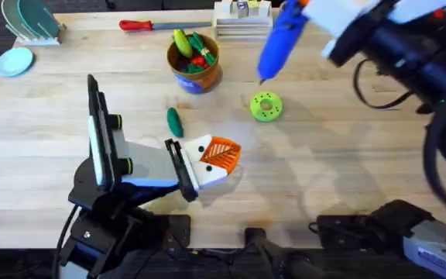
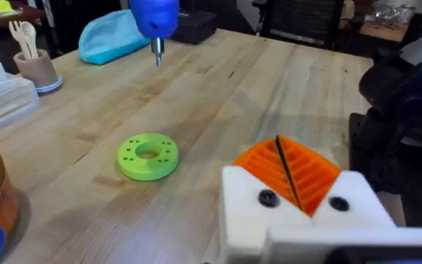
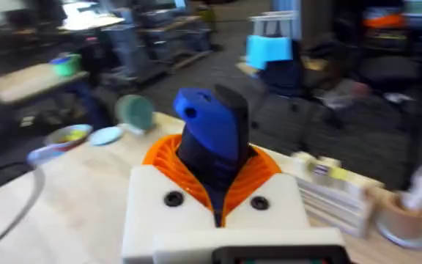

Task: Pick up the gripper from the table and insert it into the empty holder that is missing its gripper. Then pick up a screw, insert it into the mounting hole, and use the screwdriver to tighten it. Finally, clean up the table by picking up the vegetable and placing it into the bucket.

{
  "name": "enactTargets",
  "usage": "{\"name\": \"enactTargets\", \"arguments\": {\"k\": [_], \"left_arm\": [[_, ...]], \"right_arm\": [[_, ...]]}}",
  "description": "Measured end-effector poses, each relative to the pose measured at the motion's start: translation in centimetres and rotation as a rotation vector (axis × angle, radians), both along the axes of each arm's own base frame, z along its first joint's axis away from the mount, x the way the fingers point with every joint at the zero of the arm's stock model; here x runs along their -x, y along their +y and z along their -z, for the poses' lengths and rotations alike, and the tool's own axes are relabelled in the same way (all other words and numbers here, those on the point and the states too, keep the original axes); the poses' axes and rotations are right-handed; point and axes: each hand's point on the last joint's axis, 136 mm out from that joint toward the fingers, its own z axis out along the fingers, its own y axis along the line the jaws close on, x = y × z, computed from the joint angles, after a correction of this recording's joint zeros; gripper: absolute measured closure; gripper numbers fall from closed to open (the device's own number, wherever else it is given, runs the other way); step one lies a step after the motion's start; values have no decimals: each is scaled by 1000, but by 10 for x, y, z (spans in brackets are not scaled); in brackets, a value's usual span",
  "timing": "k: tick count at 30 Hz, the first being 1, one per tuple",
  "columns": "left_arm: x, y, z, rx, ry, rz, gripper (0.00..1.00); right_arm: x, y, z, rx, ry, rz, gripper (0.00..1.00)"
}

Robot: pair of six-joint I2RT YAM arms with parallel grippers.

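My left gripper (image 1: pixel 224 153) (image 2: pixel 278 150) rests low over the table's middle, shut with nothing between. Its white holder blocks (image 2: pixel 299 213) each carry an orange ribbed gripper pad (image 2: pixel 310 176) and a black screw head (image 2: pixel 267 197); which pad is the task's gripper I cannot tell. My right gripper (image 1: pixel 321 17) (image 3: pixel 212 165) hangs at the back right, shut on the blue screwdriver (image 1: pixel 279 37) (image 3: pixel 209 128) (image 2: pixel 156 15). The tilted driver's metal tip points down above the table, just behind a green ring disc (image 1: pixel 266 106) (image 2: pixel 147 155). The dark green vegetable (image 1: pixel 175 122) lies in front of the bucket (image 1: pixel 196 76), which holds toy foods.
A red-handled screwdriver (image 1: pixel 147 25) lies along the back edge, beside a stack of pale trays (image 1: pixel 242 23). A brown cup (image 2: pixel 35 67) of wooden cutlery and a light blue cloth shape (image 2: pixel 112 37) stand farther off. Plates (image 1: pixel 14 60) and a rack sit at the back left.
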Motion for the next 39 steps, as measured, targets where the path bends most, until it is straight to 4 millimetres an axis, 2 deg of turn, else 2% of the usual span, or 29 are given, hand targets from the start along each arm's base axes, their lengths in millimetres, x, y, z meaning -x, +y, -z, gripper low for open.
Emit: {"name": "enactTargets", "arguments": {"k": [3,7,21,26,39], "left_arm": [[0,0,0,0,0,0,993],[0,0,0,0,0,0,993],[0,0,0,0,0,0,993],[0,0,0,0,0,0,993],[0,0,0,0,0,0,993]], "right_arm": [[23,32,-11,-22,-46,-143,983],[53,61,-23,-48,-97,-287,983],[93,104,-17,-47,-86,-473,983],[99,113,-13,-44,-79,-506,983],[100,113,-15,-82,-41,-515,983]]}}
